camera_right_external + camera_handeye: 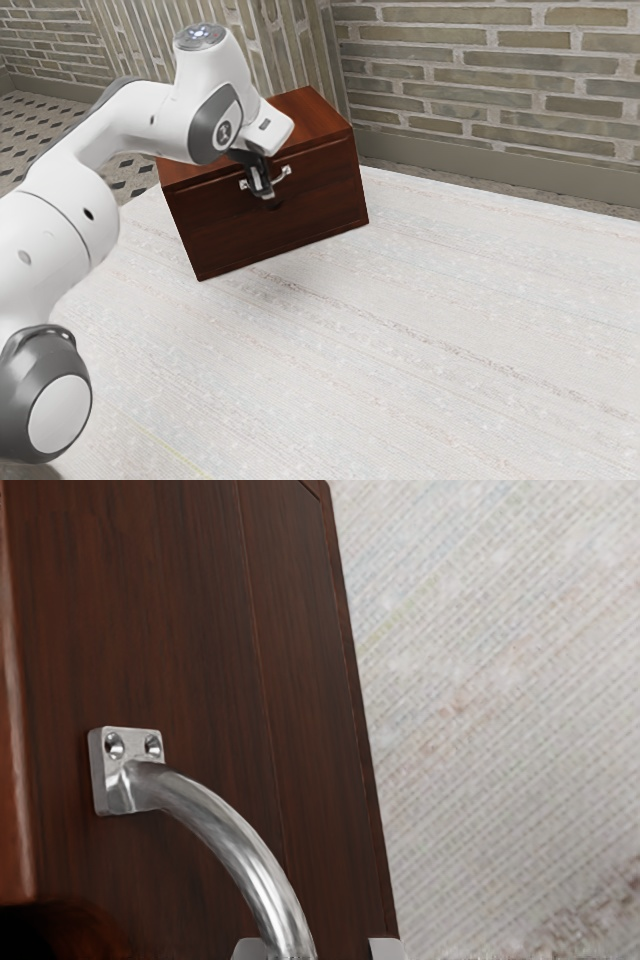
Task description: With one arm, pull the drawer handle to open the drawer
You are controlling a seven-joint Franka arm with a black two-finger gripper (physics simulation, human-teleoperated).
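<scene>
A dark wooden cabinet (262, 185) stands on the pale table (420, 330), toward the back. Its upper drawer front (310, 165) looks flush with the body. A curved metal handle (283, 173) is bolted to that front. My gripper (263, 190) is at the handle's middle, its black fingers straddling the bar. In the wrist view the handle (215, 825) arcs from its mounting plate (125, 765) down between my fingertips (385, 947). There is a gap between the bar and one fingertip, so the gripper is open around the bar.
A brick wall (480, 70) runs behind the table. Wide bare tabletop (500, 730) stretches in front of the cabinet and toward the exterior view's right. My own white arm (60, 230) crosses the exterior view's left side.
</scene>
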